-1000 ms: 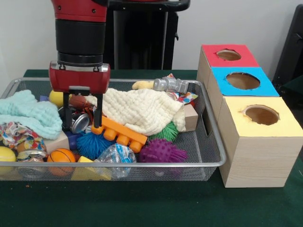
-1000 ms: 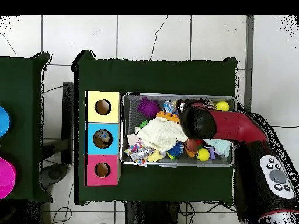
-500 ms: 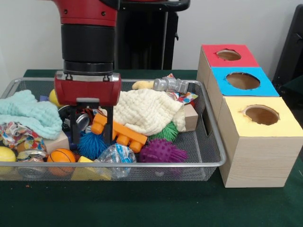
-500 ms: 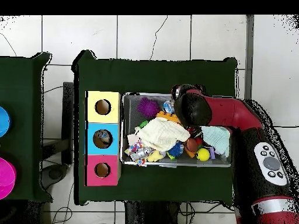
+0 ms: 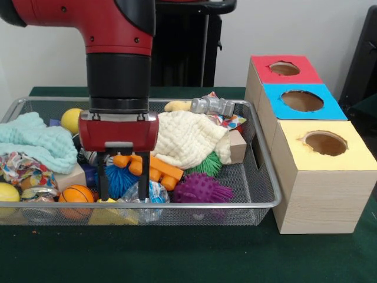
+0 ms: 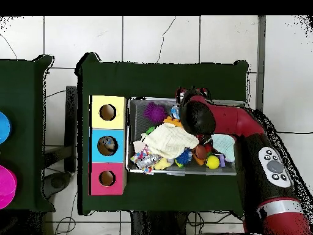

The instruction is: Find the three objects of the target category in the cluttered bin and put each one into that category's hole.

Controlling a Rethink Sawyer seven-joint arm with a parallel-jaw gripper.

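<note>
— Since the category is not named, which thing can be taken as the target?

— None can be fixed with certainty. What can be said is that the hand (image 5: 123, 177) is held low over the near side of the bin (image 5: 262, 177), its two fingers (image 5: 144, 180) spread apart with nothing gripped between them. The orange block (image 5: 154, 168) is seen just behind the fingers, and the blue spiky ball (image 5: 116, 178) shows in the gap.

— And how is that block laid relative to the hand?

— Its long axis is run across the bin, sloping down toward the boxes' side (the studs are turned toward the camera). It is judged to lie slightly farther back than the fingertips, so a short shift away from the camera would be called for before any closing. The crushed bottle (image 5: 154, 193) is found right beside one finger, against the bin's front wall.

— Where would it be taken?

— Three boxes are set beside the bin on the counter (image 5: 177, 259): yellow hole (image 5: 325, 143), blue hole (image 5: 302, 100), red hole (image 5: 284, 68). Which one applies cannot be told. From overhead, the hand is hidden under the arm (image 6: 220, 125).
</note>
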